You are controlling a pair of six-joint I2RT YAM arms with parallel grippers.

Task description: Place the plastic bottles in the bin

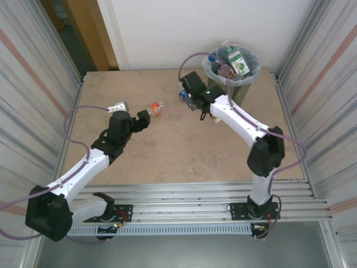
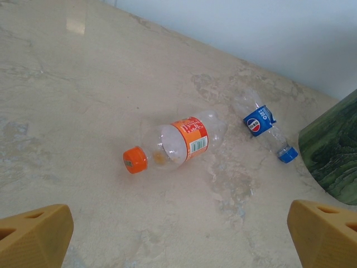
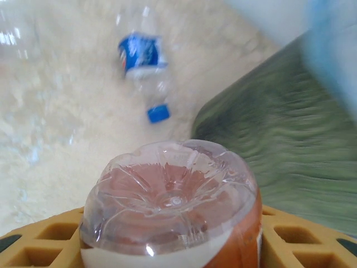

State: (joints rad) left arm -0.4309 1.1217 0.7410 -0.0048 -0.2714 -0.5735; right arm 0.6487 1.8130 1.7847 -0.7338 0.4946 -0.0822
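Right hand (image 3: 170, 248) clamps a bottle (image 3: 173, 195) (cut off below, bin (image 3: 268, 145) blurred); left hand (image 2: 178, 240) spread apart.

The blue-labelled bottle (image 2: 260, 122) carries Pepsi branding.

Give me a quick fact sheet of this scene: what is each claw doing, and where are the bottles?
Left claw: open, empty, facing the orange-cap bottle
Right claw: shut on a red-label bottle, beside the bin
Bin: piled with binned bottles
Table: orange-cap bottle and blue-label bottle lying loose
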